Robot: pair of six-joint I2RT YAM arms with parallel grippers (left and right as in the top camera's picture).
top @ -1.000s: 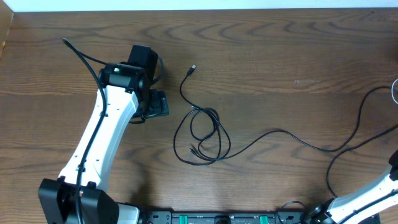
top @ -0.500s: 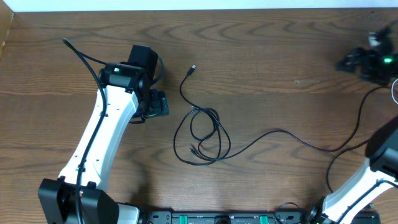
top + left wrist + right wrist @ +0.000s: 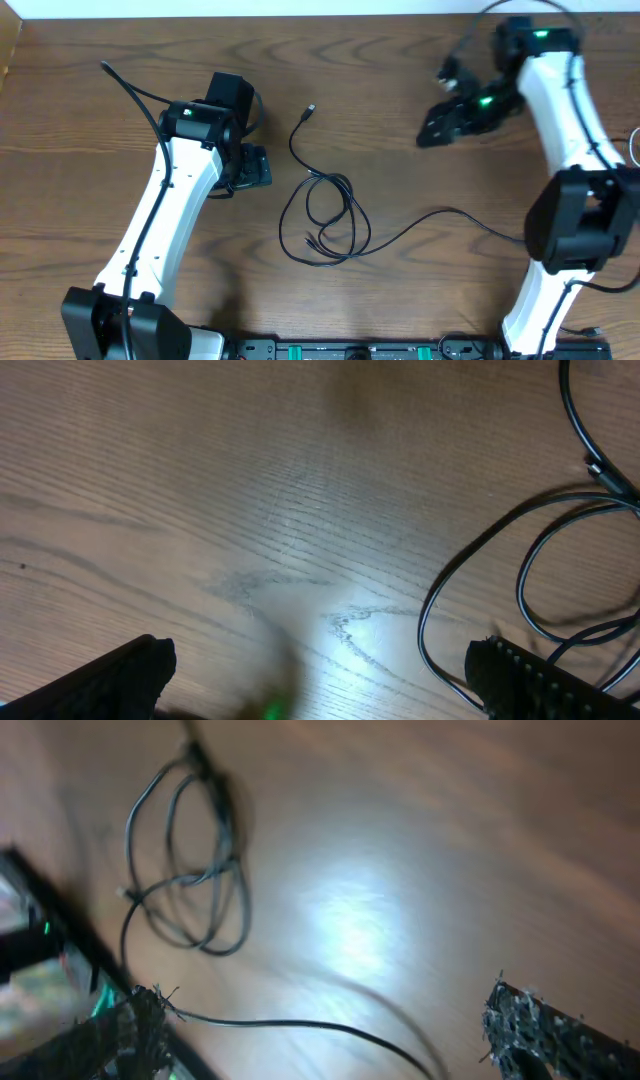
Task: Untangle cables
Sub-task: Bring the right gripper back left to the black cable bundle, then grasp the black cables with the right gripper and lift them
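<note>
Fingers on both arms stand spread wide and grasp nothing: the left fingers (image 3: pixel 120 678) frame bare wood, and the right fingers (image 3: pixel 560 1030) hang over an open patch. The dark wooden desk (image 3: pixel 450 290) fills the overhead view. On it the white left arm (image 3: pixel 150 230) reaches up from the lower left corner, its tip pointing down at the desk just left of the tangle. The white right arm (image 3: pixel 565 100) rises along the right side and bends back toward the middle, so that its tip sits up and to the right of the tangle, well apart from it. The black cable (image 3: pixel 325 215) lies loose on the desk between the two arms, in several overlapping loops near the middle. One strand climbs from the loops to a small plug (image 3: pixel 312 108), and a long tail runs off to the right, disappearing under the right arm. In the left wrist view a loop curves close by one finger; whether they touch I cannot tell.
</note>
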